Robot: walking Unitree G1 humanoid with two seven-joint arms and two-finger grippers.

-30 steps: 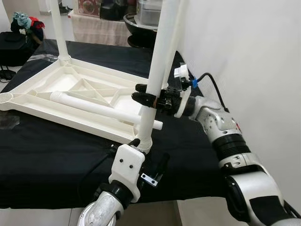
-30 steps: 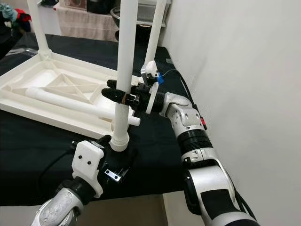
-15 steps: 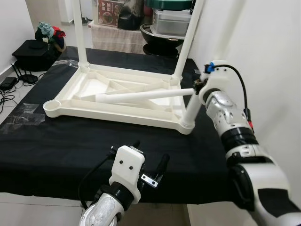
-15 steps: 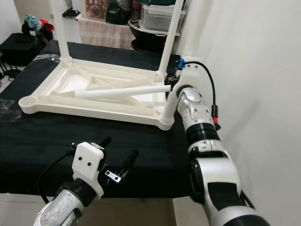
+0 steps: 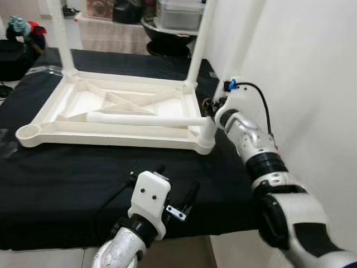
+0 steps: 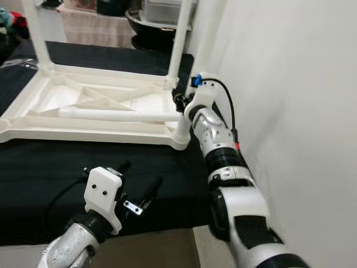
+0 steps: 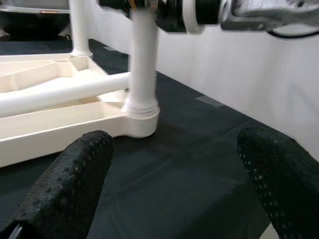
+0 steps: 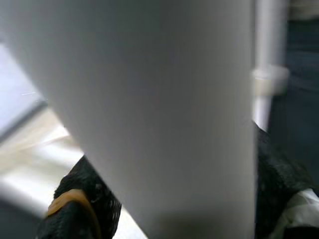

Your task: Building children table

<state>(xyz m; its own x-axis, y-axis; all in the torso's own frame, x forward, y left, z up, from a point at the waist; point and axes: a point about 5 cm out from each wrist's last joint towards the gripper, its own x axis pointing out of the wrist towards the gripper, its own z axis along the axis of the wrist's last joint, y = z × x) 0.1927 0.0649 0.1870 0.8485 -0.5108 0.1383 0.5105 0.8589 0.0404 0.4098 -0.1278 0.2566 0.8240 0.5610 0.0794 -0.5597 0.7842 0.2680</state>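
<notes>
White moulded plastic tabletop (image 5: 111,120) lies upside down, ribbed, on the black cloth surface (image 5: 67,178). Right pincer (image 7: 144,7) is clamped on the smooth round near-corner leg (image 7: 143,69). Left pincer (image 5: 177,190) hovers, fingers apart.

Black cloth (image 5: 67,184), white wall (image 5: 312,61), perhaps a dark basin (image 5: 167,25) behind.

Place: a home room is showing here
Worktop: black cloth is covering the worktop (image 5: 67,190)
Far side: storage bins (image 5: 178,14) and a black bag (image 5: 14,56) are sitting on a cloth-covered stand
Right: a white wall (image 5: 301,67) is standing close
</notes>
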